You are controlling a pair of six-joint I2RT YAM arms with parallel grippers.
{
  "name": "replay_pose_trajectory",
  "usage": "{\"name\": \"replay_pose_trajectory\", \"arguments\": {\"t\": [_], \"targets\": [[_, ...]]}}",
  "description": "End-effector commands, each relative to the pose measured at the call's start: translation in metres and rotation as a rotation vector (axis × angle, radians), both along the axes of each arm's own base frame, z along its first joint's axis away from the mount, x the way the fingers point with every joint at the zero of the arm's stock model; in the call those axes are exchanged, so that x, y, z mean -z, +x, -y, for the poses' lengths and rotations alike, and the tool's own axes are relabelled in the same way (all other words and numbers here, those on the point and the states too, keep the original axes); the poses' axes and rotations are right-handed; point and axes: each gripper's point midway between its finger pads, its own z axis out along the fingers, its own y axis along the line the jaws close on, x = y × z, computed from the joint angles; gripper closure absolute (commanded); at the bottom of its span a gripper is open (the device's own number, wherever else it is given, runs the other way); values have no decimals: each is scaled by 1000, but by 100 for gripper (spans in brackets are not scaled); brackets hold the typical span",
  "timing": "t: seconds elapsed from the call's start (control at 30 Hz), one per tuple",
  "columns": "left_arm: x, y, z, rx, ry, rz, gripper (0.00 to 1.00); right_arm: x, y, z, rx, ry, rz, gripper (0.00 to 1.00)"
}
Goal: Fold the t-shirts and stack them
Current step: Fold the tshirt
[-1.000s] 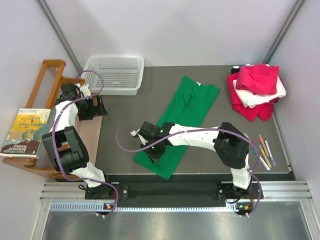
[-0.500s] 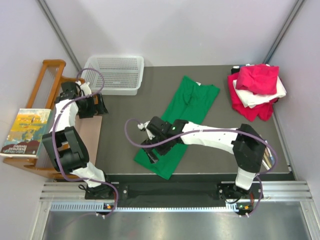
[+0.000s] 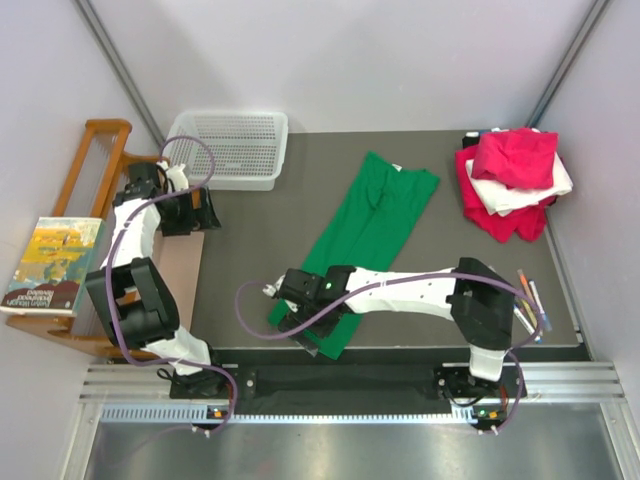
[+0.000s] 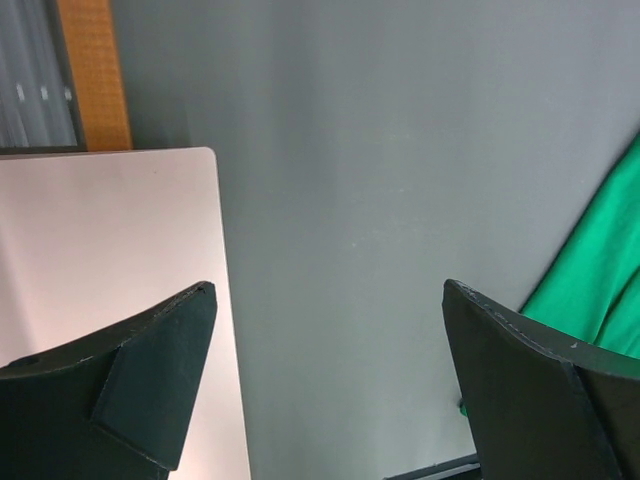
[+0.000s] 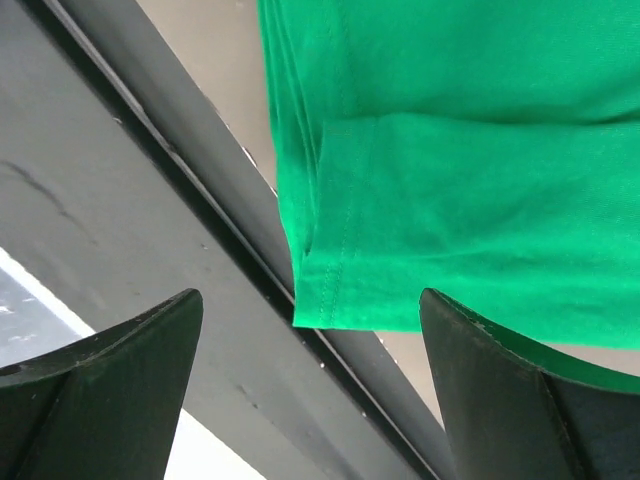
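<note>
The green t-shirt (image 3: 375, 215) lies folded into a long narrow strip, running diagonally from the back middle of the dark mat to its near edge. Its hem corner (image 5: 330, 295) hangs just over the mat's front rail. My right gripper (image 3: 303, 333) hovers open above that corner, its jaws wide apart (image 5: 310, 296) and holding nothing. At the back right sits a pile with a magenta-pink shirt (image 3: 515, 155) on top, a white one (image 3: 520, 195) under it and a red one (image 3: 497, 218) at the bottom. My left gripper (image 3: 198, 212) stands open and empty (image 4: 329, 288) by the mat's left edge, the green cloth (image 4: 600, 270) far to its side.
A white mesh basket (image 3: 230, 148) stands at the back left. Left of the mat are a wooden rack (image 3: 95, 175), a pale pink board (image 4: 100, 250) and a book (image 3: 55, 265). Several markers (image 3: 530, 305) lie near the right edge. The metal front rail (image 5: 150, 220) runs under my right gripper.
My right gripper has opened, letting go of the green shirt, and has moved toward the near edge over the hem corner. The left arm has barely moved.
</note>
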Motion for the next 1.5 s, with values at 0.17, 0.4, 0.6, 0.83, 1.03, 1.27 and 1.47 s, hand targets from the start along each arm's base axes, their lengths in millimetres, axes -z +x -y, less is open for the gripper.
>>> {"name": "replay_pose_trajectory", "arguments": {"t": [0.17, 0.4, 0.6, 0.83, 1.03, 1.27, 1.47], "targets": [[-2, -48, 54, 307, 16, -74, 1, 6, -12, 13, -14, -105, 110, 11], [23, -94, 81, 508, 42, -183, 1, -8, -14, 31, 115, -55, 123, 11], [33, -124, 92, 619, 39, -270, 1, -5, -32, 46, 174, -39, 54, 11], [42, -156, 110, 752, 55, -337, 1, 7, -49, 60, 235, -4, -24, 13], [41, -146, 119, 779, 112, -258, 1, 9, -42, 54, 289, 11, 0, 25], [40, -122, 131, 796, 120, -63, 1, -3, -15, 40, 376, 139, 153, 23], [57, -125, 150, 830, 16, -114, 1, -5, 10, 51, 406, 137, 351, 22]]}}
